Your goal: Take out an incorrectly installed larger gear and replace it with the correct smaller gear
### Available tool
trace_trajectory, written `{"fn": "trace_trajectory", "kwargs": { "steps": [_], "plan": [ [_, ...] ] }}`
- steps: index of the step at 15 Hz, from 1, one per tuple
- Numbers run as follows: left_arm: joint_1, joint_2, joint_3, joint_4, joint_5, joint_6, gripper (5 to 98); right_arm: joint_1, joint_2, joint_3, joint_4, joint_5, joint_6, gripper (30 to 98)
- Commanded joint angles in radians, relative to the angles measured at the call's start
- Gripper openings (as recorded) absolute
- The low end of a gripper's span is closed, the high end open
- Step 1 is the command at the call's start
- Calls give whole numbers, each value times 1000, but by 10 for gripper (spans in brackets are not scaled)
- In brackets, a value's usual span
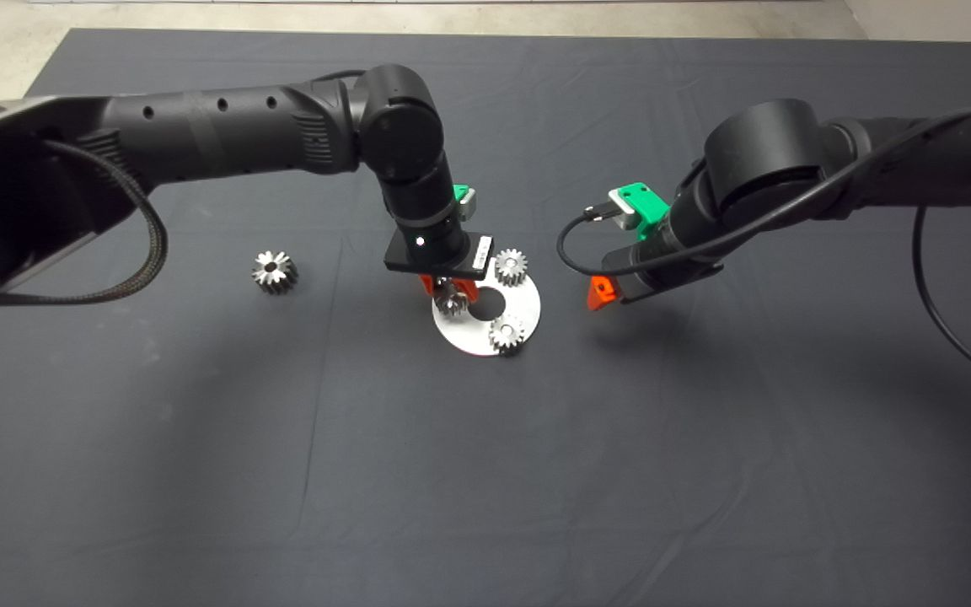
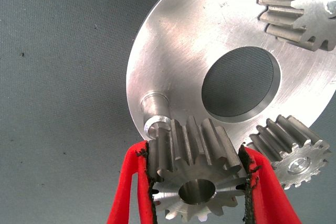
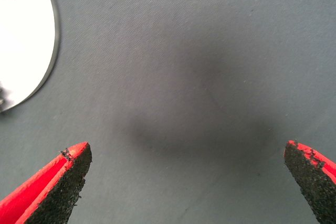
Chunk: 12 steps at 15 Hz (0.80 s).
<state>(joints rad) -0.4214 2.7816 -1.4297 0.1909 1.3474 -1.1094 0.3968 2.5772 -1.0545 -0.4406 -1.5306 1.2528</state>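
Silver smaller gear (image 2: 195, 174) sits pinched in the left gripper (image 2: 197, 182) just over the plate (image 2: 173, 51), beside its bare peg (image 2: 156, 116); next, line its hole up and push down; the right gripper (image 3: 186, 174) waits open nearby; the larger gear (image 1: 274, 271) lies apart on the mat.

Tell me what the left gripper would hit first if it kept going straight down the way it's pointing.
Probably the bare pin on the round plate: the left gripper holds the smaller gear just beside and above it, though depth is unclear.
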Motion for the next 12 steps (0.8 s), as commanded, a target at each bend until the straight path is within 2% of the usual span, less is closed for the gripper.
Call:
{"fn": "trace_trajectory", "kwargs": {
  "steps": [1, 3, 6, 12],
  "plan": [
    [-2, 14, 25, -27, 4, -3, 240, 21, 16, -27, 2, -115, -16, 970],
    [-4, 22, 31, -59, 1, -3, 240, 20, 16, -33, -10, -115, -18, 970],
    [-4, 34, 29, -77, 2, -1, 240, 20, 16, -41, -13, -115, -22, 970],
    [-4, 26, 6, -74, 6, 6, 240, 19, 16, -45, -13, -115, -29, 969]
  ]
}}
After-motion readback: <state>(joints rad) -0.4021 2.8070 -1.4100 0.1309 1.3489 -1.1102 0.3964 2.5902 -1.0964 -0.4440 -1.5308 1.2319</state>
